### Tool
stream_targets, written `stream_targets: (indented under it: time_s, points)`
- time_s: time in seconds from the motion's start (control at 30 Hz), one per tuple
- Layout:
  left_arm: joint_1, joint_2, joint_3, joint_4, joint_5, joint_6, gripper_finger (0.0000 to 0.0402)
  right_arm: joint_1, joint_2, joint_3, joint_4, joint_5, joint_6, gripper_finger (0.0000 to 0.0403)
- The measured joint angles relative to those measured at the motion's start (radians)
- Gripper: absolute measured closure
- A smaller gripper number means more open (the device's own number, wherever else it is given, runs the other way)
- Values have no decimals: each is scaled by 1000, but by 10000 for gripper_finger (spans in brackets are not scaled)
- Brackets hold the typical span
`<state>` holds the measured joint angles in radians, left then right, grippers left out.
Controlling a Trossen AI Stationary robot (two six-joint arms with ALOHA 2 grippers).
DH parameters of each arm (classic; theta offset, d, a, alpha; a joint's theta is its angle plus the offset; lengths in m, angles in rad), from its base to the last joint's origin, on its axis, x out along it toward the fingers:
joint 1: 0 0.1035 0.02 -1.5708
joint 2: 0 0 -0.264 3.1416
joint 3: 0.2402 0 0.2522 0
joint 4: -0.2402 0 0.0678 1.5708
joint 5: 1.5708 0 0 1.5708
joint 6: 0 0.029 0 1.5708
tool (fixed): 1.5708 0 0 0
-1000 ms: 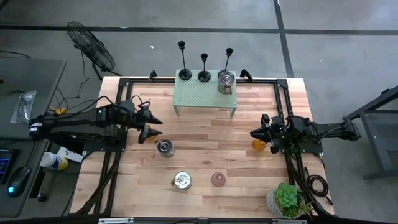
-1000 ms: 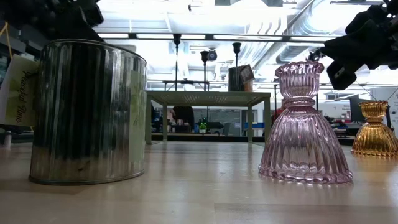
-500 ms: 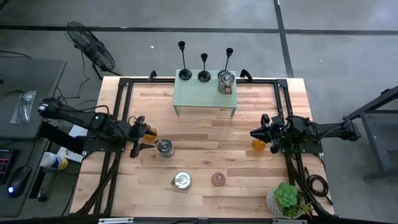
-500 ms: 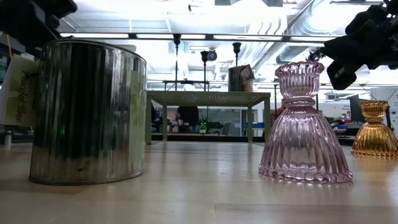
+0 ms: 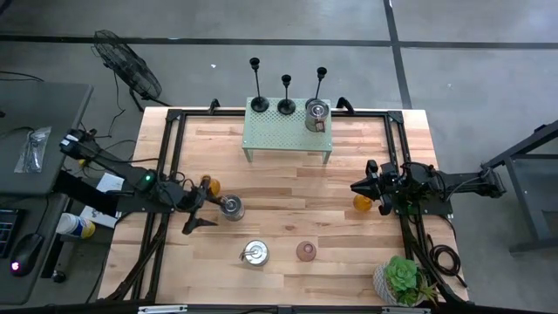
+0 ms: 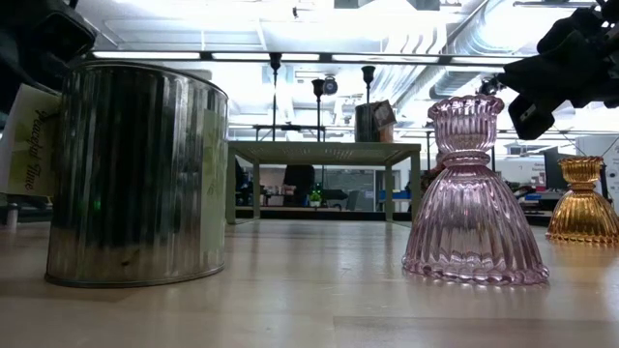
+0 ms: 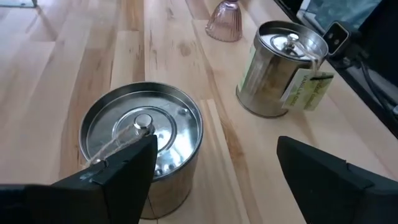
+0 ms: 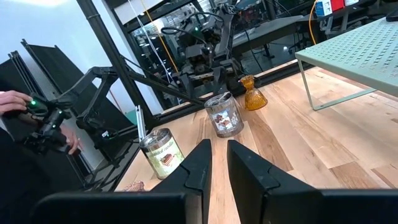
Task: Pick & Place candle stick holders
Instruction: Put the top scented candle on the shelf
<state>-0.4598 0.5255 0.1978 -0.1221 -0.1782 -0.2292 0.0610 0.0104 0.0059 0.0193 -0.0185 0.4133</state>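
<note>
Three thin black candle stick holders (image 5: pixel 255 83) (image 5: pixel 287 92) (image 5: pixel 322 83) stand upright on their round bases at the far edge of the green perforated riser (image 5: pixel 288 138). They also show in the low view (image 6: pixel 317 101). My left gripper (image 5: pixel 199 209) is open and empty, low over the table's left part. It is just left of a lidded tin (image 5: pixel 231 208), which also shows in the left wrist view (image 7: pixel 142 134). My right gripper (image 5: pixel 359 187) is shut and empty, at the table's right beside an amber glass holder (image 5: pixel 362 202).
A tin (image 5: pixel 316 115) stands on the riser by the right candlestick. Another amber glass holder (image 5: pixel 210 184), a tagged tin (image 5: pixel 255 253), a pink glass holder (image 5: pixel 306 251) and a potted plant (image 5: pixel 403 279) stand on the table. A person's hands show beyond the near side.
My left gripper has gone toward the table's near edge and a little left, coming down beside the lidded tin; it stays open. The amber glass holder near it now shows uncovered. My right arm has kept still.
</note>
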Motion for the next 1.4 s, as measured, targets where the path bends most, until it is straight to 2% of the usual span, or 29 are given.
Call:
stream_targets:
  time_s: [0.33, 0.53, 0.83, 1.03, 1.17, 1.4]
  points:
    - [0, 0, 0, 18, -15, -12, 75, 0, 0, 0, 0, 0, 0, 359]
    - [1, 0, 0, 14, -162, -7, 75, 0, 0, 0, 0, 0, 0, 359]
    - [1, 37, -1, -104, -205, -54, 75, 0, 0, 0, 0, 0, 0, 359]
    - [1, 71, -2, -112, -260, -64, 75, 0, 0, 0, 0, 0, 0, 359]
    - [1, 101, -54, -41, -247, -56, 75, 0, 0, 0, 0, 0, 0, 359]
    - [1, 191, -132, 188, -254, -64, 75, 0, 0, 0, 0, 0, 0, 359]
